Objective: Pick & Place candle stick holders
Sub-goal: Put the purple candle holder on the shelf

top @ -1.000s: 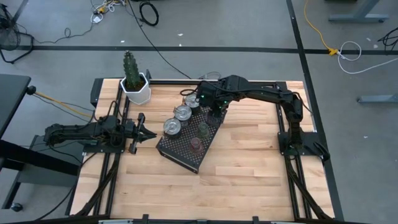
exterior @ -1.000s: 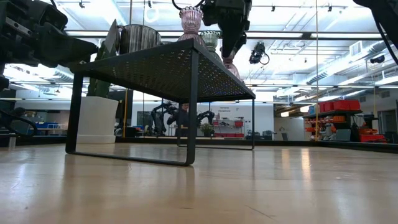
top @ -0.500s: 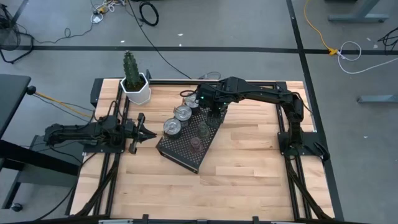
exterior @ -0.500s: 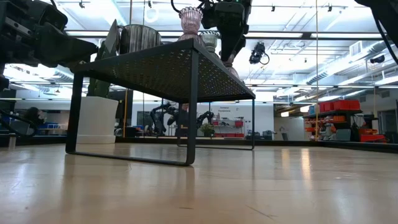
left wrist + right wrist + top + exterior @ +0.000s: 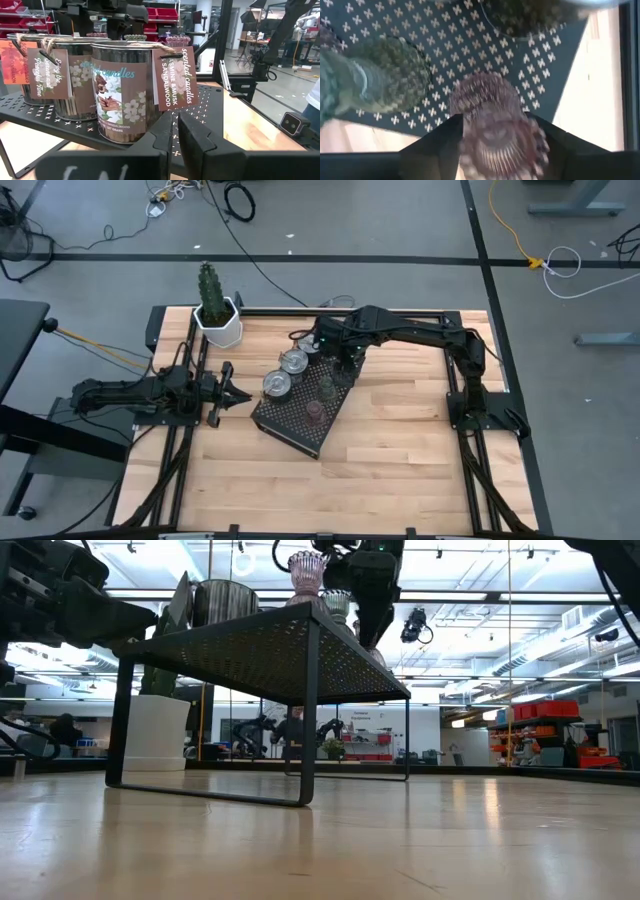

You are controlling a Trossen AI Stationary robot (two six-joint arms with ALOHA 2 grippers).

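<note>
Candle stick holders and scented candle tins all on the black perforated tray [image 5: 290,425], slantwise at mid worktop [image 5: 400,450]: silver tins [image 5: 293,362] in a row along the tray's left side, an olive-yellow holder [image 5: 326,388] and a pinkish-brown holder [image 5: 315,412] along its right side. Right end effector [image 5: 343,365] low over the tray's far right part, straddling a second pinkish-brown holder [image 5: 495,130], ribbed and blurred in the right wrist view, just beside the olive-yellow one; gripping it or letting it go, cannot tell. Left end effector [image 5: 240,394] closed and empty, at about the tray top's height just left of the tray, pointed at the nearest silver tin, paper labels reading "scented candles" plain in the left wrist view. White hexagonal cactus pot [image 5: 220,323] at the far left corner of the worktop, apart from the tray. From table height, tray on thin legs, first pinkish-brown holder upright near its closest corner.
</note>
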